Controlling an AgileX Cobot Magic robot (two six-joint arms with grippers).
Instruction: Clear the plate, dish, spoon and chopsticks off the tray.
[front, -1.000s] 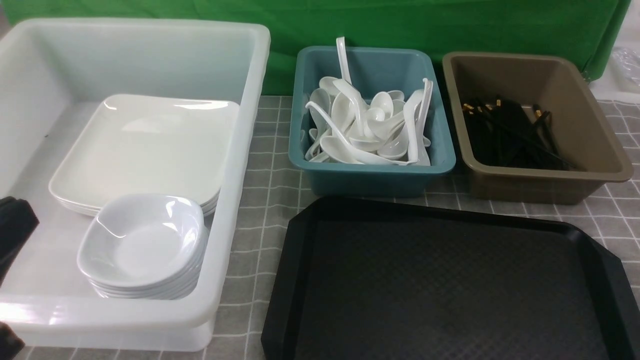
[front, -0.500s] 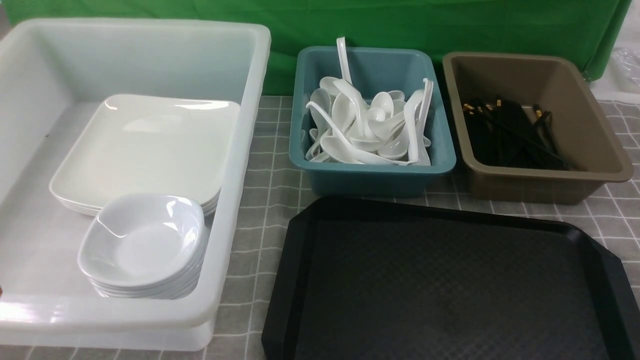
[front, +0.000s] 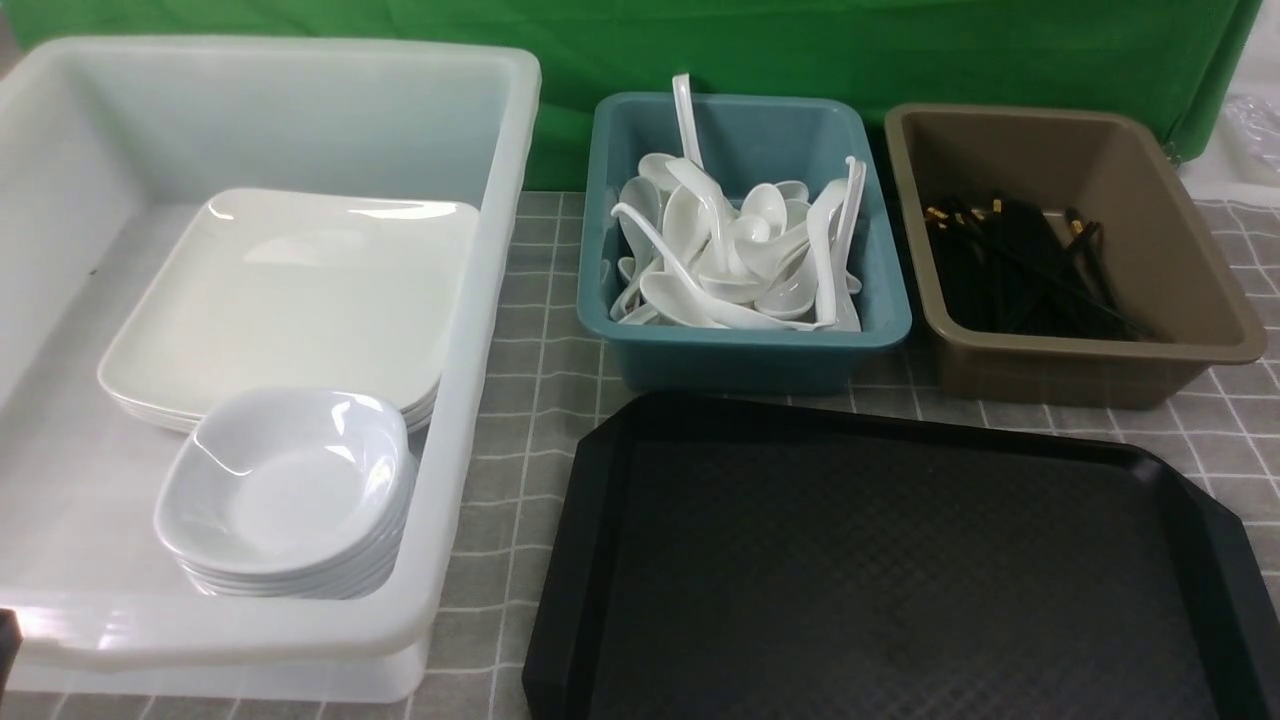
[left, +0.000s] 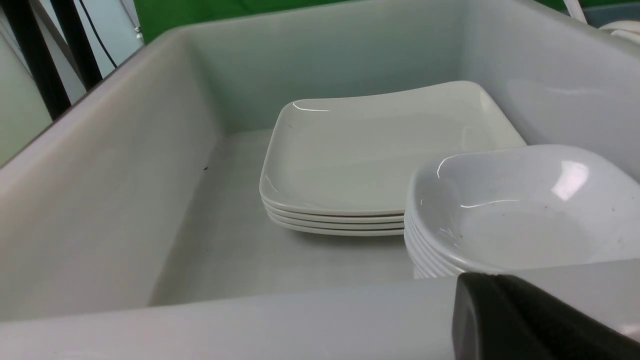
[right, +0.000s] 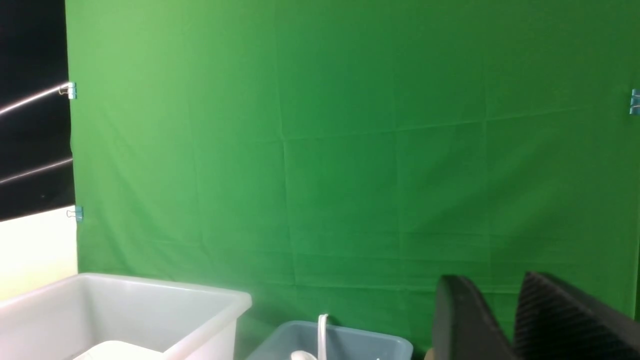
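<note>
Four glossy white square plates (left: 380, 155) lie stacked inside the big translucent white plastic tub (front: 470, 330) on my left, and a stack of small white rounded-square dishes (front: 285, 485) sits just in front, touching the plate stack's near edge. The black rectangular tray (front: 600, 480) with its diamond-textured floor lies bare in front of me. Behind it, the teal plastic bin (front: 745, 350) holds a heap of glossy white soup spoons (front: 735, 255), and the brown plastic bin (front: 1100, 360) beside it holds the thin black chopsticks (front: 1020, 265) with gold bands. My left gripper (left: 515, 320) hangs just outside the tub's near wall, its fingers pressed together on nothing. My right gripper (right: 507, 320) points at the green backdrop (right: 350, 150), fingers a little parted, empty.
</note>
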